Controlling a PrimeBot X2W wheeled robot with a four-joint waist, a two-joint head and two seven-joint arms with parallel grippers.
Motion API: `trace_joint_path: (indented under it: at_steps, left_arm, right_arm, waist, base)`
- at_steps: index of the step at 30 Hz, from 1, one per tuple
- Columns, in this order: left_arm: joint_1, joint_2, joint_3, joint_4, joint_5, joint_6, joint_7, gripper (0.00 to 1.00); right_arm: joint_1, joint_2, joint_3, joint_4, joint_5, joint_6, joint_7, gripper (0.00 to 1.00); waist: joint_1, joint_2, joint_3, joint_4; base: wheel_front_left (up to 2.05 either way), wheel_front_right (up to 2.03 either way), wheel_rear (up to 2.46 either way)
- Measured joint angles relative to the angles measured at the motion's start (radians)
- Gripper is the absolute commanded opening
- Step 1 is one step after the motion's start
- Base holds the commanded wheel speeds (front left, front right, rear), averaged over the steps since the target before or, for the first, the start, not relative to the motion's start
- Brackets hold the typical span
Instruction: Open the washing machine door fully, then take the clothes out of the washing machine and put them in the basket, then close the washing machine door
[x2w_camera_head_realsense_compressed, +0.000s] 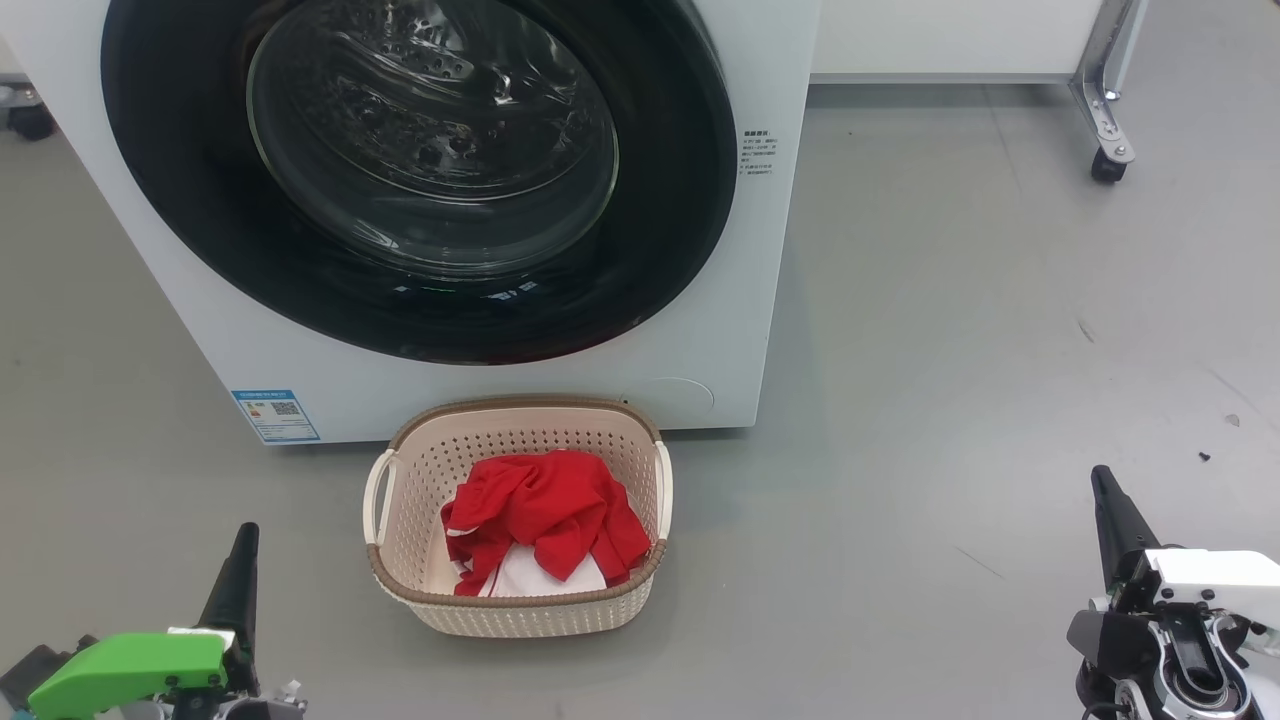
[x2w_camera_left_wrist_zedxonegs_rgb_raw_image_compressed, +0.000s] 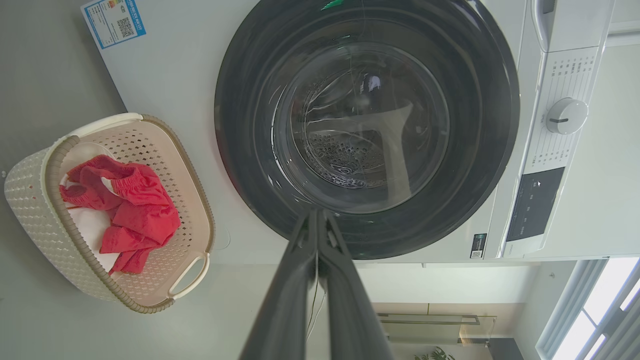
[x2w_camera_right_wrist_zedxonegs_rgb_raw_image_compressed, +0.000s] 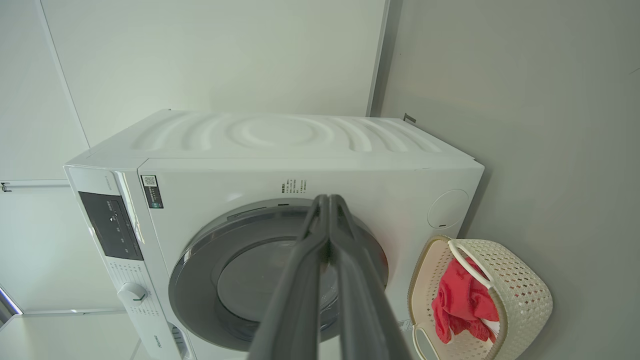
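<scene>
The floor (x2w_camera_head_realsense_compressed: 950, 350) is smooth pale grey, evenly lit with soft shadows, and marked by a few faint scuffs and small dark specks (x2w_camera_head_realsense_compressed: 1232, 420) towards the right. At its far edge it meets a plain white wall panel (x2w_camera_head_realsense_compressed: 950, 35), beside which stands a silvery metal leg (x2w_camera_head_realsense_compressed: 1105, 70) on a black caster (x2w_camera_head_realsense_compressed: 1108, 165); a second dark wheel (x2w_camera_head_realsense_compressed: 30, 122) sits at the far left. In the left wrist view, bright daylight comes through a window (x2w_camera_left_wrist_zedxonegs_rgb_raw_image_compressed: 600, 310) with pale frames, near a green plant (x2w_camera_left_wrist_zedxonegs_rgb_raw_image_compressed: 435, 354).

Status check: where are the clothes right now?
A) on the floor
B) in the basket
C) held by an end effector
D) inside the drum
B: the red clothes lie inside the basket, in front of the shut door.
</scene>
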Motion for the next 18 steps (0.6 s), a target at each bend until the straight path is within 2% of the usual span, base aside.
trace_joint_path:
  at_steps: [18]
  left_arm:
    - [-0.001, 0.000, 0.002, 0.000, 0.000, 0.000, 0.000, 0.00]
  right_arm:
    - [0.000, 0.000, -0.002, 0.002, 0.000, 0.000, 0.000, 0.00]
  waist:
    - [0.0000, 0.0000, 0.000, 0.000]
  base:
    - [0.00, 0.00, 0.00]
